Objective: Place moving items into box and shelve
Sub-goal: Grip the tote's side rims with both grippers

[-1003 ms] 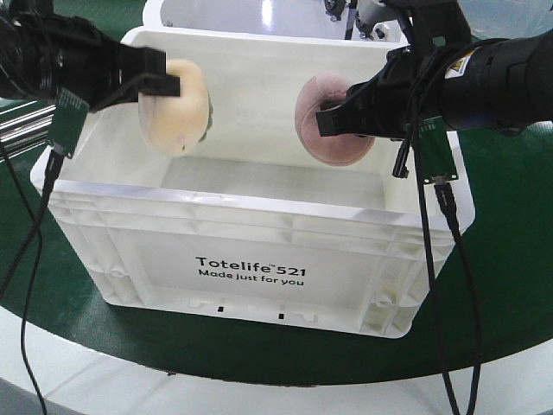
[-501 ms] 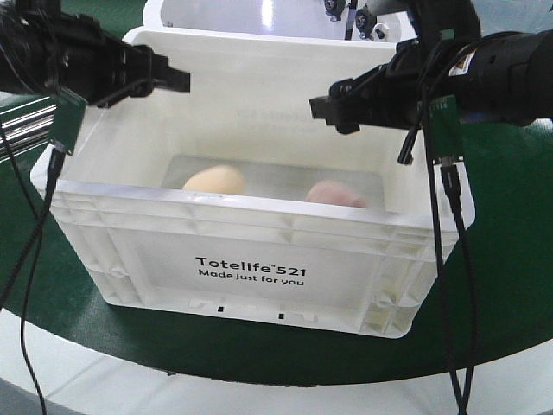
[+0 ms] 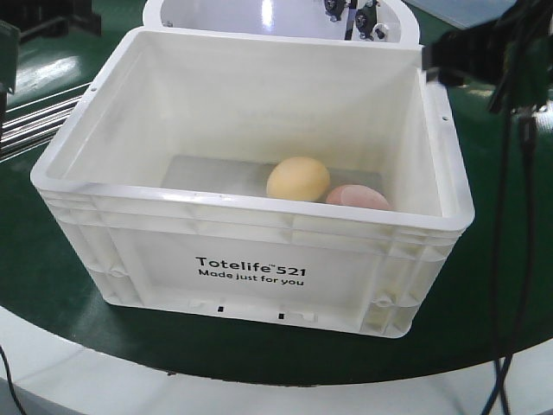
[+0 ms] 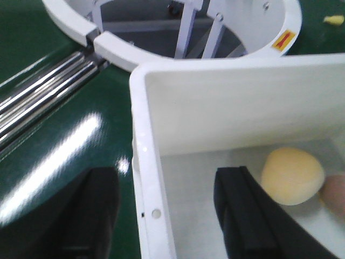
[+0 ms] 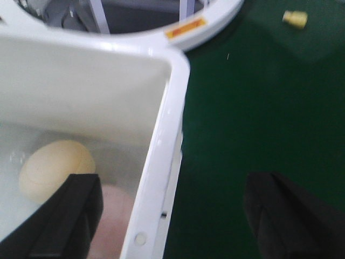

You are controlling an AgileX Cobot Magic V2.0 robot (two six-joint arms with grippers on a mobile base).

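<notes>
The white box [image 3: 251, 259], printed "Totelife 521", stands open on the green surface. Both moving items lie on its floor at the right, side by side: the pale yellow one [image 3: 298, 179] and the pinkish-brown one [image 3: 359, 196], half hidden by the front rim. My left gripper [image 4: 167, 216] is open, above and outside the box's left wall [image 4: 148, 178]. The yellow item [image 4: 292, 175] lies beyond it. My right gripper [image 5: 178, 216] is open, above and outside the right wall [image 5: 156, 178].
A white ring-shaped structure [image 3: 268, 17] stands right behind the box. Shiny metal rails [image 3: 34, 121] run along the left. A tiny yellow piece [image 5: 295, 18] lies on the green surface to the far right. The white table border [image 3: 86, 380] passes in front.
Both grippers have let go of the items, which dropped to the box floor. The yellow one rolled right next to the pink one. Both arms have drawn outward past the side walls.
</notes>
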